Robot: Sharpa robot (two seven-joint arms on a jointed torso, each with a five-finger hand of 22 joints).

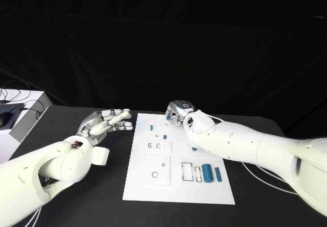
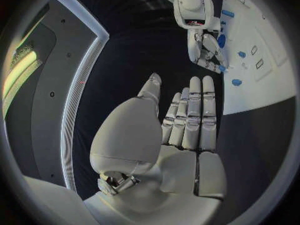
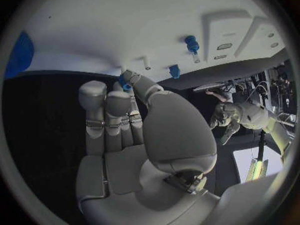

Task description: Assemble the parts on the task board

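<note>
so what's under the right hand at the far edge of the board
The right hand is down at the far edge of the white board. The right wrist view shows a small blue piece at its fingers. Most likely they grip it.

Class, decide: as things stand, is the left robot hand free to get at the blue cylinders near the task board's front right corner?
Probably not easily: the left robot hand hovers off the task board by its far left edge, and the blue cylinders lie diagonally across it.

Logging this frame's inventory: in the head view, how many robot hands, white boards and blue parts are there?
Silver many-fingered hands: 2 (left hand, right hand)
White flat task board: 1
Blue parts: 6 plainly seen; the right arm may hide more
Total: 9
</note>
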